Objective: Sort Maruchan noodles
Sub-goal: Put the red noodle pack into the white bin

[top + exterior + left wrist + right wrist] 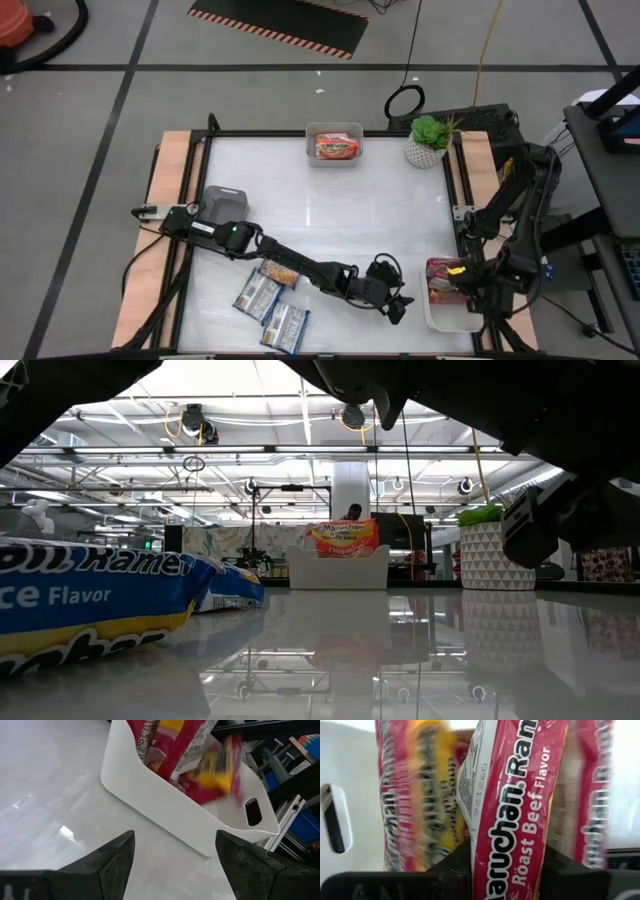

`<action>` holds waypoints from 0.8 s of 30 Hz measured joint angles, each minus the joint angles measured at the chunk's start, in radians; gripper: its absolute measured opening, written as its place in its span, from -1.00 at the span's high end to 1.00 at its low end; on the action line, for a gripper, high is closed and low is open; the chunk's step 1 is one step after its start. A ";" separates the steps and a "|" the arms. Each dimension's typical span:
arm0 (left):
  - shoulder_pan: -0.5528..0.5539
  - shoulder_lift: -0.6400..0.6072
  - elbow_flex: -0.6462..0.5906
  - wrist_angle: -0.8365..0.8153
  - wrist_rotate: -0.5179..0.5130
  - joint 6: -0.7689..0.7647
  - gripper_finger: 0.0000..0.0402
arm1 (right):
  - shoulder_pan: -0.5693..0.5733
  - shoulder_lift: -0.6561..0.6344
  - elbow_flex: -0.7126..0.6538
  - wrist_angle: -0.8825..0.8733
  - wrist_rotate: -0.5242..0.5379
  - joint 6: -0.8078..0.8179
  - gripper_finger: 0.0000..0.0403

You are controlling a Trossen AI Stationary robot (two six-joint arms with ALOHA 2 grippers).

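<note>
My right gripper [462, 275] [505, 865] is over the white tray [440, 322] at the table's near right, shut on a maroon Roast Beef noodle packet [515, 795]. Other maroon packets [165, 740] stand in that tray. My left gripper [398, 305] [175, 840] is open, just left of the tray, with nothing between its fingers. Two blue packets [258, 295] [285, 325] and an orange one [278, 272] lie flat on the table under the left arm. An orange-red packet [335, 147] lies in the far tray [312, 135]. My right gripper pinches the maroon packet between its two fingers at the packet's upper end [502, 870]. The fingers come from above, pointing steeply down. The packet hangs below them into the white tray [350, 780], beside the packets standing there; whether its lower end rests on the tray, I cannot tell.
A grey tray [225, 205] sits at the table's left by the left arm's base. A potted plant [430, 140] stands at the far right corner. Bare white tabletop [330, 220] lies in the middle.
</note>
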 joint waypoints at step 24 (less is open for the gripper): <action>-0.002 0.000 0.000 -0.025 0.032 -0.073 -0.39 | 0.000 -0.041 -0.002 0.020 -0.080 0.091 0.22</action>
